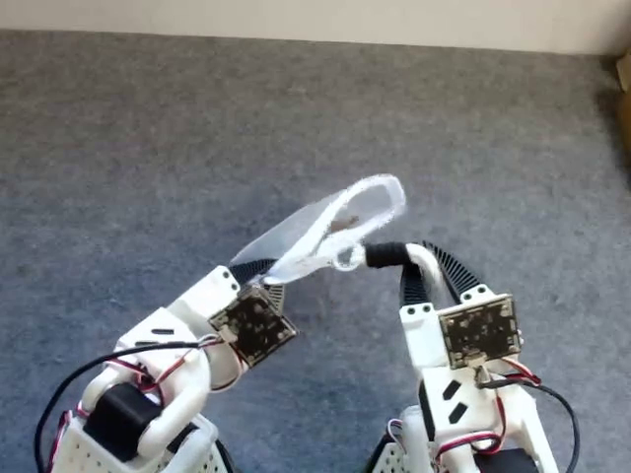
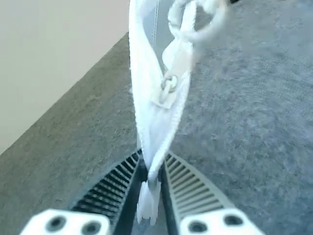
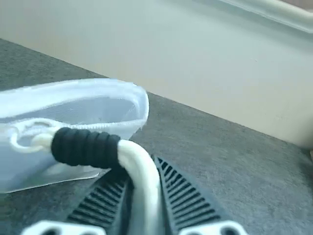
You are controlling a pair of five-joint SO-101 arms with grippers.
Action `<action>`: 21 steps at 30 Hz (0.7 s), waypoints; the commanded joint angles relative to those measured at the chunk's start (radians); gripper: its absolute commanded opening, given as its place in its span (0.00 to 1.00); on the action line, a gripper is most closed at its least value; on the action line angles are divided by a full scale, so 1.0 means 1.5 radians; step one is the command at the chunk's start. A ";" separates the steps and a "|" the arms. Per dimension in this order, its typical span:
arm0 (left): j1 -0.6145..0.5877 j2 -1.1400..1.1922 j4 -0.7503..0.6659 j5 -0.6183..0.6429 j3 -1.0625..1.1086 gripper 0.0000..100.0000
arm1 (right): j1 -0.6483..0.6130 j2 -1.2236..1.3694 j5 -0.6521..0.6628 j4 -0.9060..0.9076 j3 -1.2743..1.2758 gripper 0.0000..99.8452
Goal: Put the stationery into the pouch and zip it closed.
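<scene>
A translucent white pouch hangs in the air above the grey carpet, held between the two arms. My left gripper is shut on the pouch's near end; in its own view the zipper edge runs up from between the jaws to the slider and a white ring. My right gripper is shut on a white cord with a black ribbed sleeve that leads to the ring. The pouch lies just beyond it. I cannot make out what is inside the pouch.
Grey carpet covers the whole work surface. A pale wall borders its far side. A brown object shows at the right edge.
</scene>
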 commanded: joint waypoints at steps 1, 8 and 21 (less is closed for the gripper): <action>-0.037 -0.036 0.044 -0.030 0.003 0.00 | 0.017 0.001 -0.006 -0.028 -0.008 0.00; -0.037 -0.116 0.111 -0.033 0.004 0.00 | 0.017 0.001 -0.005 -0.028 -0.008 0.00; -0.085 -0.193 0.186 -0.053 0.003 0.00 | 0.057 0.002 -0.006 -0.042 -0.008 0.00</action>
